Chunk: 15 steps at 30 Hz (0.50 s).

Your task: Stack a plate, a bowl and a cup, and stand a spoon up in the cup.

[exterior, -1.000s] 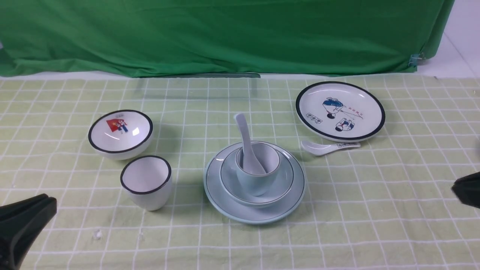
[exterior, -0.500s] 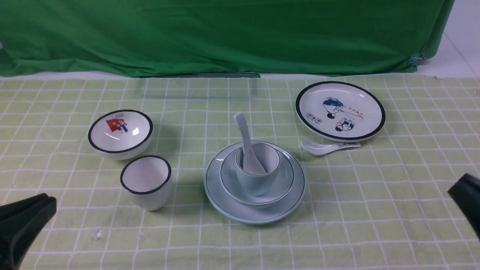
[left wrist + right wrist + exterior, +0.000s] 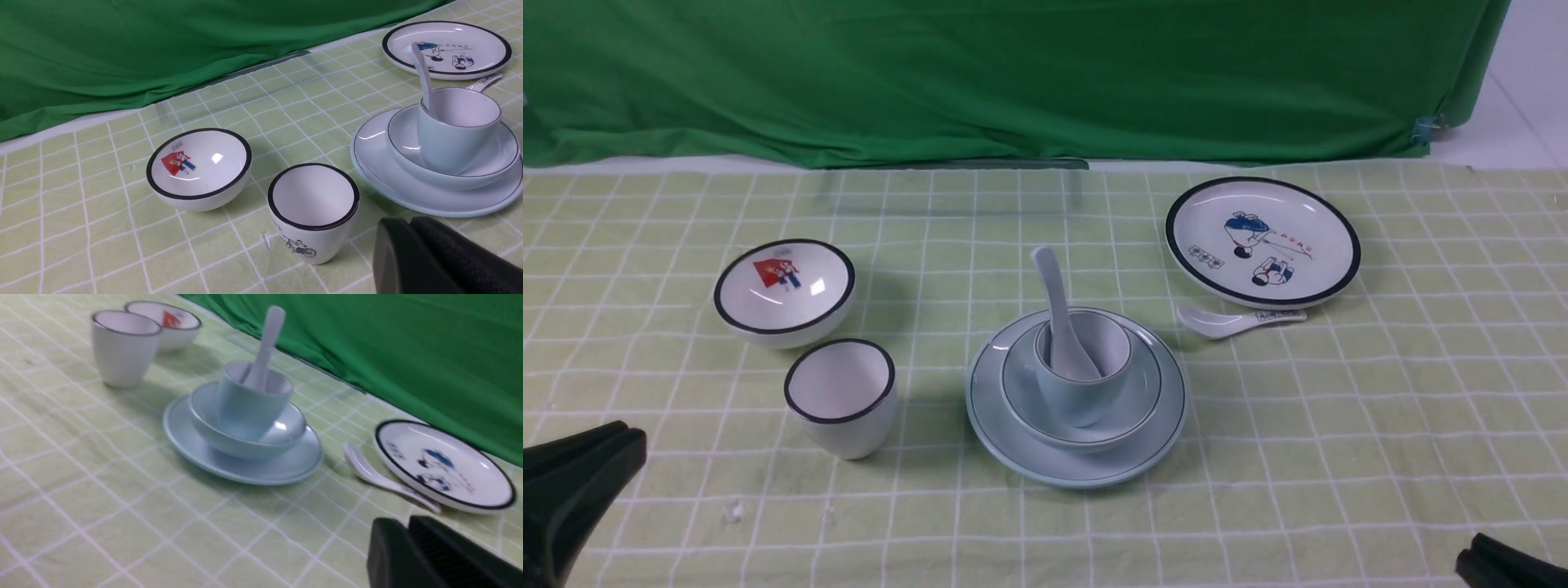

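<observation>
The pale blue plate (image 3: 1005,425) lies mid-table with the pale blue bowl (image 3: 1023,384) on it. The pale blue cup (image 3: 1082,400) stands in that bowl. The white spoon (image 3: 1054,286) stands in the cup, handle up and leaning to the far left. My left gripper (image 3: 625,445) hovers at the near left, shut and empty; in the left wrist view the left gripper (image 3: 408,222) is near the black-rimmed cup. My right gripper (image 3: 1470,559) is at the near right corner, well away from the stack; in the right wrist view the right gripper (image 3: 408,523) shows a thin slit between its tips and holds nothing.
A white black-rimmed bowl with a red picture (image 3: 784,286) and a white black-rimmed cup (image 3: 841,400) stand left of the stack. A cartoon plate (image 3: 1262,241) lies at the far right with a printed spoon (image 3: 1233,320) at its near edge. A green curtain hangs behind.
My right gripper has dropped from the right edge to the near right corner, away from the stack, and its tips have parted slightly. The left gripper and the dishes have not moved.
</observation>
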Tool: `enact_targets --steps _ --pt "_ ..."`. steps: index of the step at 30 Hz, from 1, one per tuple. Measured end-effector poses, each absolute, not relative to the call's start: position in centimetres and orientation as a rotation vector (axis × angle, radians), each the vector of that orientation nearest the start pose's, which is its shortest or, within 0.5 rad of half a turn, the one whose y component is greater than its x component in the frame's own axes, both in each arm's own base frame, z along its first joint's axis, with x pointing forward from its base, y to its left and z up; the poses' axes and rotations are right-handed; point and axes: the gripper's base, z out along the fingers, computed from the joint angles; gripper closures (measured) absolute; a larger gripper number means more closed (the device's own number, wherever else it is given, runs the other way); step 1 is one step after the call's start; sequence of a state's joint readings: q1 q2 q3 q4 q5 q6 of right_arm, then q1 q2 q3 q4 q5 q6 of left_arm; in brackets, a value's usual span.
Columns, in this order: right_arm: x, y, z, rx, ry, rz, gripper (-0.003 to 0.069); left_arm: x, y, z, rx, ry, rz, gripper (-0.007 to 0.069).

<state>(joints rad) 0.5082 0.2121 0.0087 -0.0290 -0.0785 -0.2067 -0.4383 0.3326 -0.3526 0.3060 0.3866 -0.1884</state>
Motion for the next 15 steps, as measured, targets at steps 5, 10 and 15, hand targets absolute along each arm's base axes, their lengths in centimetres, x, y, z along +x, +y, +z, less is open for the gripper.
enact_targets --steps 5,10,15 --pt "5.6 2.0 20.4 -0.442 1.51 0.079 0.0561 7.7 -2.5 27.7 0.407 1.788 -0.136 0.0653" --pt "5.6 1.0 19.5 -0.3 1.637 -0.011 0.0557 7.7 -2.5 27.7 0.407 1.788 -0.136 0.0653" --pt "5.6 0.6 19.1 -0.124 1.698 0.056 0.0559 7.7 -2.5 27.7 0.407 1.788 -0.136 0.0653"
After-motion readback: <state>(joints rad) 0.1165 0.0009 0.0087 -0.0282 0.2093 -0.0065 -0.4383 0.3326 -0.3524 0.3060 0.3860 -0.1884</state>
